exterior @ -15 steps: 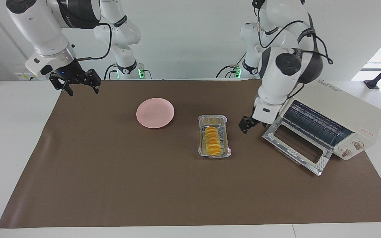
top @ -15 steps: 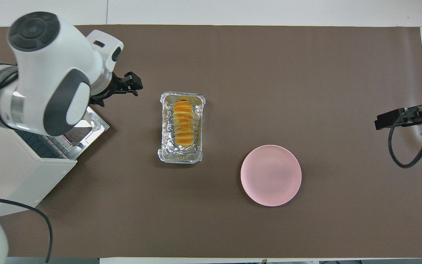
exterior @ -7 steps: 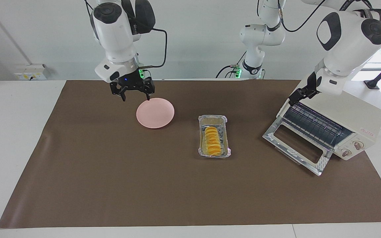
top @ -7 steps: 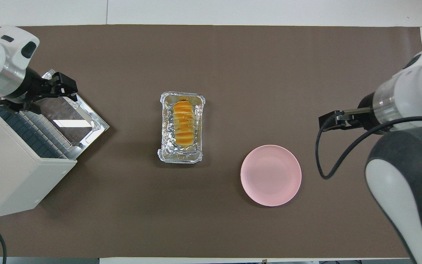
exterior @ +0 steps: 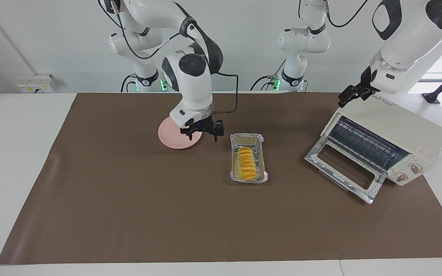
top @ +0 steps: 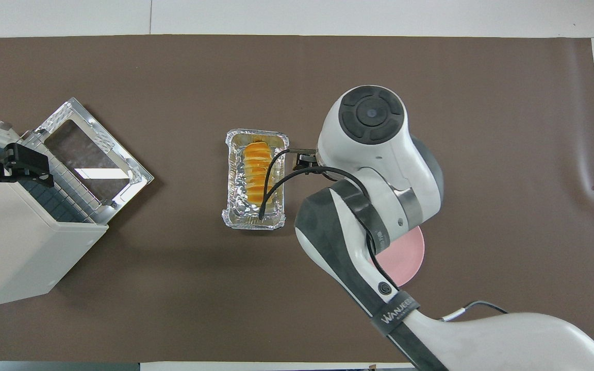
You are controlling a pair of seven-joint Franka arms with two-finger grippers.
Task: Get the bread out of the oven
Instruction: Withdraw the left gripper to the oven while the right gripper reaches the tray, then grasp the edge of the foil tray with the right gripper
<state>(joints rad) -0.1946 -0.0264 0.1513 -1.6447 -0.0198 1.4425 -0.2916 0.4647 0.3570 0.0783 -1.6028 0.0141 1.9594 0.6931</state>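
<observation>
Bread lies in foil tray on brown mat, well apart from oven; already out of oven, so removal step judged done. Oven door hangs open, wire rack bare, no load visible inside.

Changes vs 0.5 s ago:
- Right gripper shifted from higher up over bare mat clear of pink plate to a low spot between pink plate and tray, just beside tray's end nearer the robots. Fingers spread, nothing pinched. Judged approach for picking bread, prob. for transfer to plate.
- Left gripper lifted off oven's top front edge, now higher over oven's top corner nearer the robots; fingers spread. Judged retreat, waiting.
- Bread, tray, plate, oven: positions unchanged.

Overhead view: right arm covers most of plate; its cable crosses over tray.
</observation>
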